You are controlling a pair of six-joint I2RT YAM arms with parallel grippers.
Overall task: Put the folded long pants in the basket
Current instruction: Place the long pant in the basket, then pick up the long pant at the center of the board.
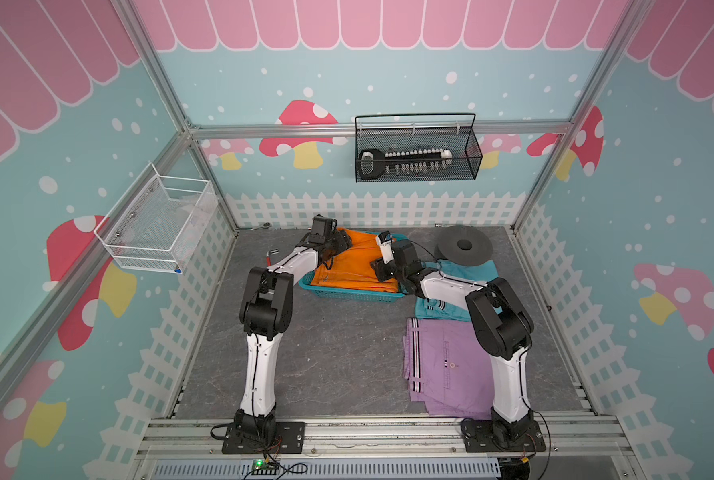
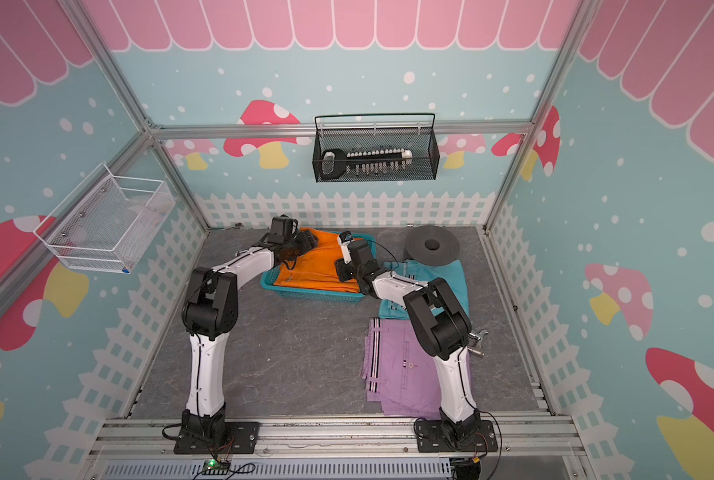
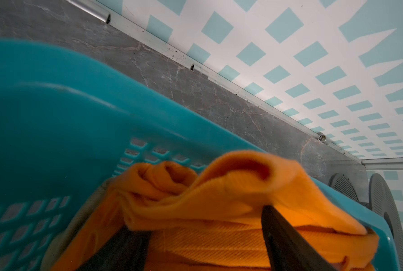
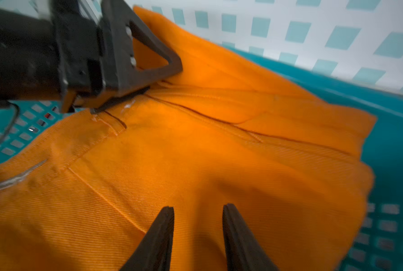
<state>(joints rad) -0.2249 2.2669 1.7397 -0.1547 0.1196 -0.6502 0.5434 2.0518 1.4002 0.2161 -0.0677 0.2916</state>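
The orange pants (image 1: 355,266) lie on top of the basket (image 1: 347,296) and cover most of it. Their far edge sticks up over the basket's far rim, and one corner there is bunched up.

The left gripper (image 1: 346,242) is at the basket's far left corner. Its fingers are spread wide with the thick orange edge between them, and they do not look like they are squeezing it. The right gripper (image 4: 198,206) is over the basket's right side. Its fingers are a little apart, with the tips close to the cloth, and they hold nothing.

To do this step well, I think both grippers should go straight up and away, so the cloth is not dragged back out. A soft push on the far edge could then tuck it down inside (the fold should stay flat).

The teal pants (image 1: 478,272) lie just right of the basket, partly under a grey disc (image 1: 463,245). The lilac pants (image 1: 442,365) lie to the right of the basket too, nearer the robot and apart from it.

I can read no words. A small white tag (image 1: 383,243) above the basket's right side is too tiny to read.
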